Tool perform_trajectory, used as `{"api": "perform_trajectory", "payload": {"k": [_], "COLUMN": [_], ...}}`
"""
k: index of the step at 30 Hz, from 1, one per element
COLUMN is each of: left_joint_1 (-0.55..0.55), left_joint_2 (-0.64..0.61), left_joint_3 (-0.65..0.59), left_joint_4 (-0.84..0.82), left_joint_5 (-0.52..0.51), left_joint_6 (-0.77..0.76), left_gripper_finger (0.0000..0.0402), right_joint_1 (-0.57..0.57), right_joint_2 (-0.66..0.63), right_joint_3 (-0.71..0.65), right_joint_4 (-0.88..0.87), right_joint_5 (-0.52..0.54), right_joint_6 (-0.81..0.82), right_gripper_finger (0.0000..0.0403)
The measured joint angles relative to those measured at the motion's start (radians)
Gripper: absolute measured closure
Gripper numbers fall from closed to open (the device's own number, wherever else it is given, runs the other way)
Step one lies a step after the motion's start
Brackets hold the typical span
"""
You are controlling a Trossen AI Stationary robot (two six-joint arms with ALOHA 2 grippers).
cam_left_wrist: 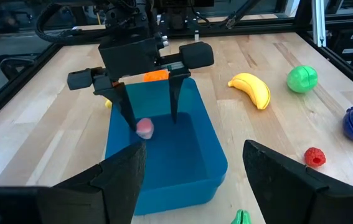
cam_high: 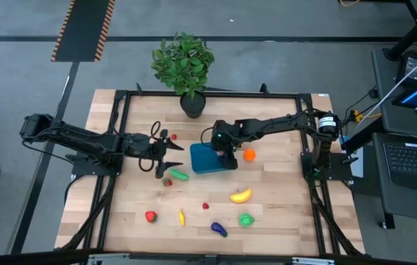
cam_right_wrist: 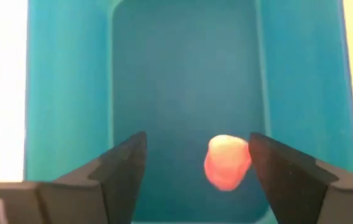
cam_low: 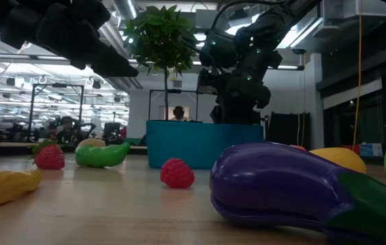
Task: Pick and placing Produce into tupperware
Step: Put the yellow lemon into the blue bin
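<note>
The teal tupperware (cam_high: 202, 159) stands mid-table. My right gripper (cam_right_wrist: 198, 146) hangs open over its inside, fingers pointing down. A small pink-red fruit (cam_right_wrist: 227, 162) is in the gap between them, close to one finger (cam_right_wrist: 269, 168), above the tupperware's floor (cam_left_wrist: 182, 155). My left gripper (cam_left_wrist: 192, 186) waits open just left of the tupperware, with nothing between its fingers. More produce lies on the table: an orange piece (cam_high: 249, 154), a green pod (cam_high: 179, 174), a banana (cam_high: 240, 195), a purple eggplant (cam_high: 218, 229). My right gripper stands with its fingers on either side of the pink-red fruit (cam_left_wrist: 144, 127). The fruit is next to one finger, but whether it touches that finger I cannot tell. The other finger is well apart from it.
A potted plant (cam_high: 184, 62) stands at the table's far edge behind the tupperware. Near the front edge lie a green round fruit (cam_high: 246, 219), a yellow piece (cam_high: 182, 217), a strawberry (cam_high: 150, 216) and a raspberry (cam_high: 205, 206). A black frame (cam_high: 120, 99) borders the tabletop.
</note>
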Motion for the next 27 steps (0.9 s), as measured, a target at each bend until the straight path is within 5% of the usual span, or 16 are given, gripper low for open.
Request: {"api": "perform_trajectory", "payload": {"k": [21, 27], "left_joint_1": [-0.005, -0.025], "left_joint_2": [0.0, 0.0], "left_joint_3": [0.0, 0.0], "left_joint_4": [0.01, 0.023], "left_joint_5": [0.0, 0.0], "left_joint_6": [0.002, 0.006], "left_gripper_finger": [0.014, 0.014], "right_joint_1": [0.002, -0.027], "right_joint_2": [-0.193, -0.24], "right_joint_3": [-0.003, -0.123], "right_joint_4": [0.001, 0.13], "right_joint_5": [-0.078, -0.081], "right_joint_6": [-0.058, -0.028], "right_gripper_finger": [0.0121, 0.0121]}}
